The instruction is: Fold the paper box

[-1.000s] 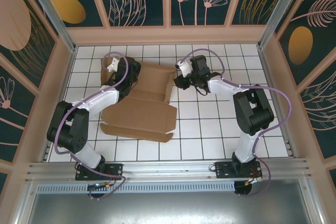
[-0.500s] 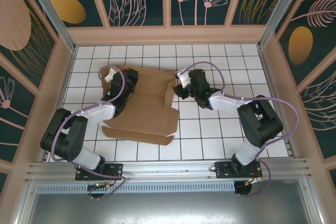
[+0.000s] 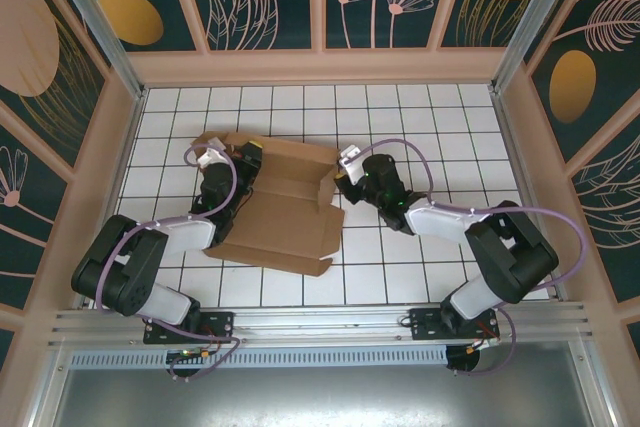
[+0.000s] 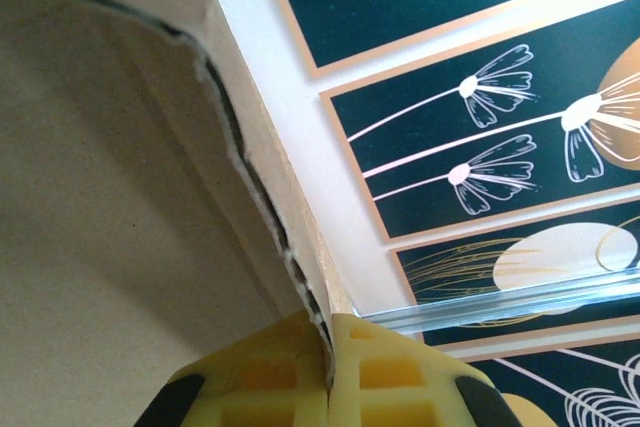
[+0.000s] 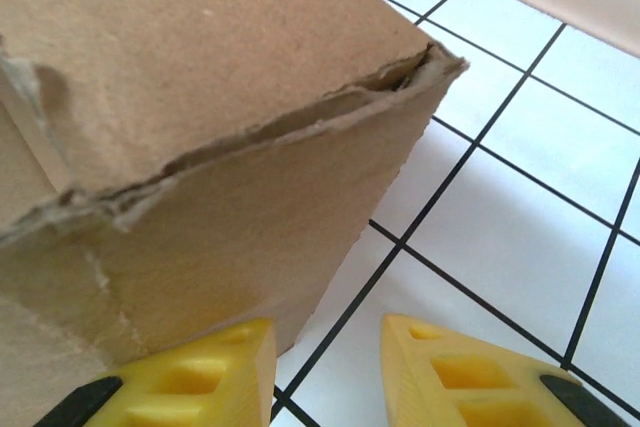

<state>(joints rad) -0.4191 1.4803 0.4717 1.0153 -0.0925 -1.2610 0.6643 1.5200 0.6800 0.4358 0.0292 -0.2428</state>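
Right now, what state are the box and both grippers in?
paper box: partly folded, some flaps raised, not yet closed.
left gripper: shut, pinching an edge of the box.
right gripper: open, beside a box corner, holding nothing.

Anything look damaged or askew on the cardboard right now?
Yes: the paper box shows a ragged, frayed fold edge near the right pincer, as if the crease tore. The left pincer pinches a similarly rough flap edge.
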